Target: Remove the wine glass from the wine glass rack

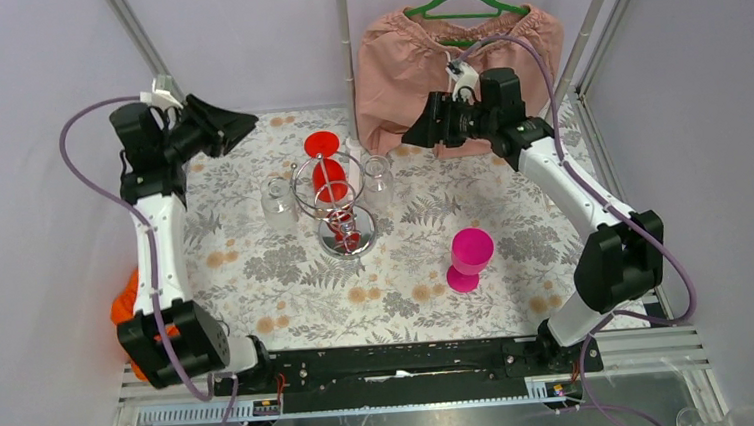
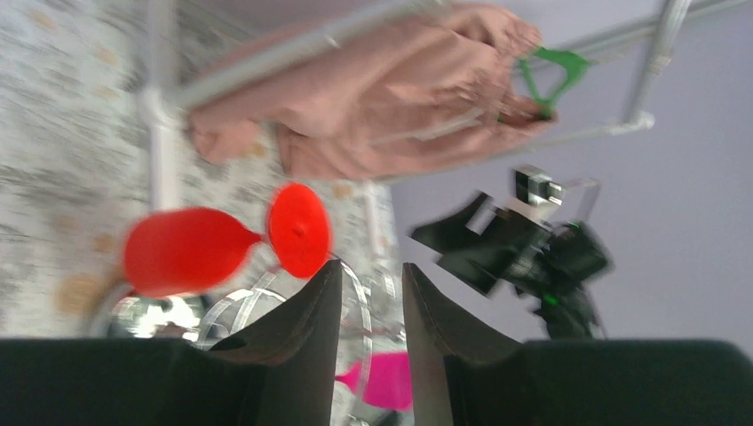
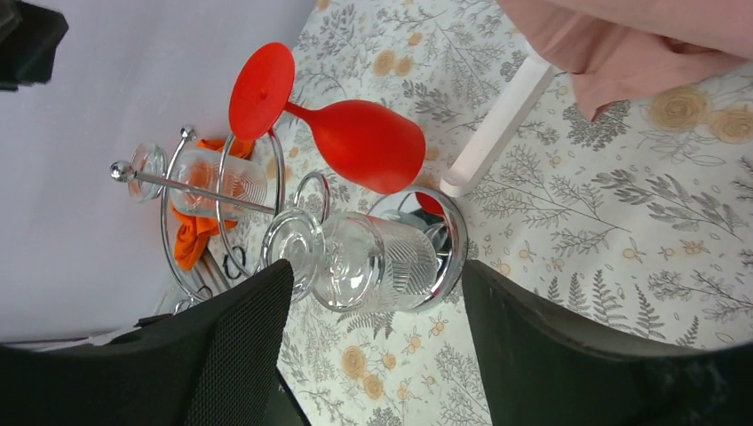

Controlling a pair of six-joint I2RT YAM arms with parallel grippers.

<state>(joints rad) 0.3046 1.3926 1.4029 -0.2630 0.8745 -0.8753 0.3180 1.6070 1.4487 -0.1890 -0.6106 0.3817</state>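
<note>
1. Right gripper [image 3: 375, 271]: black fingers spread wide, gripping nothing. One clear wine glass [image 3: 382, 253] hangs just beyond the gap.
2. Left gripper [image 2: 371, 266]: fingers parted by a narrow gap, empty. It is raised at the far left, well apart from the rack.
3. Wine glass rack [image 1: 346, 233]: shiny chrome wire, round mirror base, central post with a ball tip, ring of curled hooks on top. It stands upright mid-table, toward the far side.
4. Hung on it, bowls down: red wine glass [image 3: 364, 142] at the far side, the clear one on the right, second clear wine glass [image 1: 277, 202] on the left.
5. Pink wine glass [image 1: 470, 252] stands on the cloth, right of the rack and apart from it.
6. Surface: tablecloth [image 1: 257, 271], white with grey leaves and tan flowers.
7. Room: lilac walls, metal poles. Pink garment [image 1: 412, 60] on a green hanger [image 1: 468, 1] at the back.
</note>
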